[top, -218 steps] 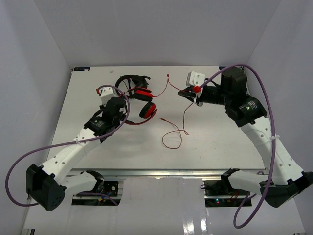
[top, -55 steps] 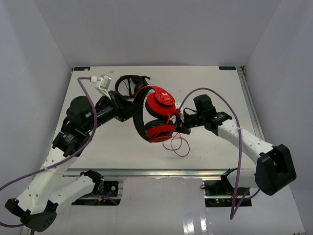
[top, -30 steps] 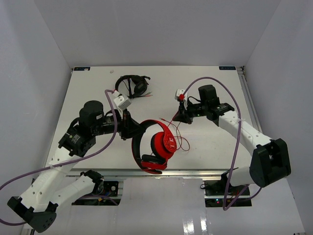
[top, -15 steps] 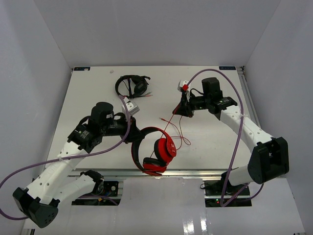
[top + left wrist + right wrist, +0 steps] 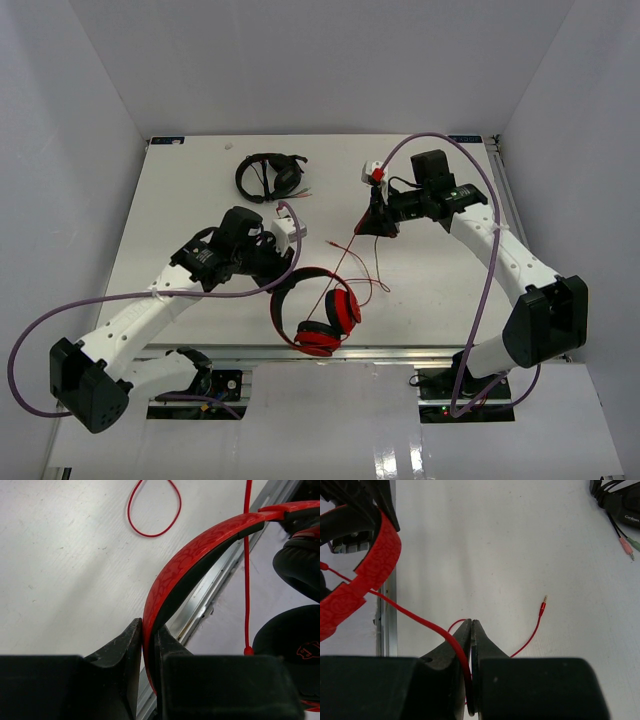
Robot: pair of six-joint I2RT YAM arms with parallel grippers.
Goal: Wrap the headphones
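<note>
Both pincers are clamped tight. Left gripper [image 5: 281, 268] pinches the headphones [image 5: 318, 312] by the headband [image 5: 200, 545], earcups [image 5: 341, 305] hanging just beyond its tips. Right gripper [image 5: 378, 226] nips the cable [image 5: 345, 258], stretched diagonally from its tips towards those earcups.

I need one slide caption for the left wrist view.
Left gripper clamps the red headphones by the headband; the cable runs alongside.

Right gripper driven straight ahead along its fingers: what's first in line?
Likely only the bare white tabletop: the right gripper, shut on the thin red cable, aims between the red headband and the jack plug.
</note>
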